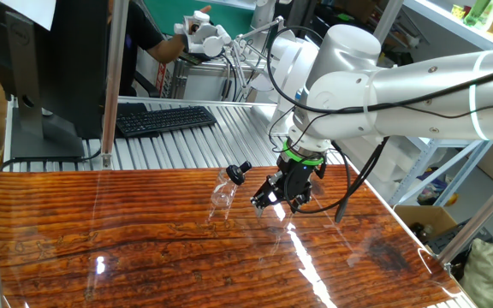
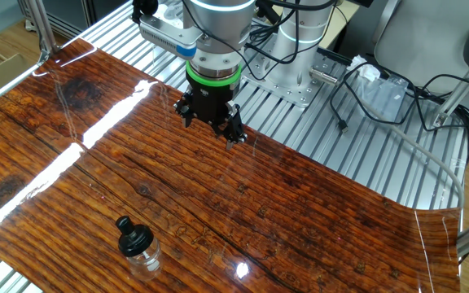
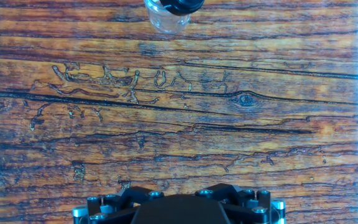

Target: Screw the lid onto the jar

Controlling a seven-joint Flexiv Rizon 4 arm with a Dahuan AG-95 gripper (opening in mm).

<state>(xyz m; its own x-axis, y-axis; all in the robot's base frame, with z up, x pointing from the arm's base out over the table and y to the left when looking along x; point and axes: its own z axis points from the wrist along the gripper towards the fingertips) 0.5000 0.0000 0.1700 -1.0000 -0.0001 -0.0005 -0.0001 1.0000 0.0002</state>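
Note:
The jar [image 1: 222, 196] is a small clear bottle standing on the wooden table [image 1: 144, 248]. The black lid [image 1: 239, 172] sits on its mouth and looks tilted. From the other side, the jar [image 2: 142, 255] with the lid [image 2: 133, 236] stands near the table's front edge. My gripper [image 1: 279, 198] hangs well above the wood, to the right of the jar and apart from it, open with nothing between its fingers. In the other fixed view the gripper [image 2: 211, 127] is far behind the jar. The hand view shows the jar [image 3: 165, 22] and lid [image 3: 182, 5] at the top edge.
A keyboard [image 1: 165, 118] and a monitor [image 1: 50, 68] stand on the slatted metal surface [image 1: 195, 137] behind the wooden table. A person's arm [image 1: 165, 43] reaches in at the back. Cables [image 2: 381, 89] and the arm's base [image 2: 300, 49] lie beyond the far edge.

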